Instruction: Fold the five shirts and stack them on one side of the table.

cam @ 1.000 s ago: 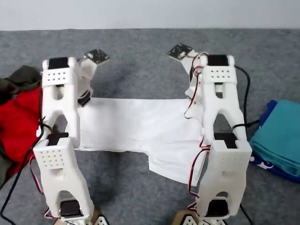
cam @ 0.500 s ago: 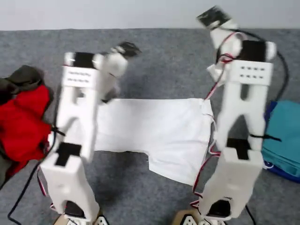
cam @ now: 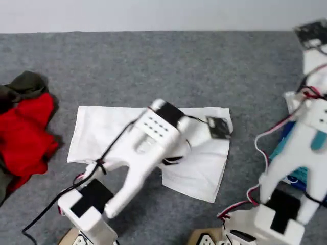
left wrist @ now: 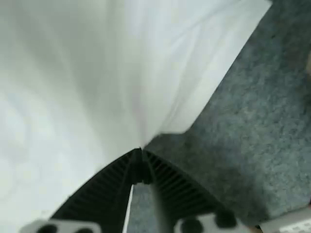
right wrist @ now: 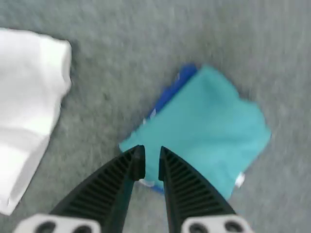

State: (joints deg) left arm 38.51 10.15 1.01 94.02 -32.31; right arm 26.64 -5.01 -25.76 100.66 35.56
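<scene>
Swung toward 3 o'clock, left gripper [left wrist: 141,159] moves over shirt [cam: 102,133], shut and empty; right gripper [right wrist: 151,162], narrowly parted, holds nothing.

A grey, felt-like cover lies over the table [cam: 153,66], and its nap looks fine and speckled in the wrist views. Along the far edge runs a plain pale wall [cam: 153,15]. The light is soft and even, with only faint shadows on the grey.
</scene>
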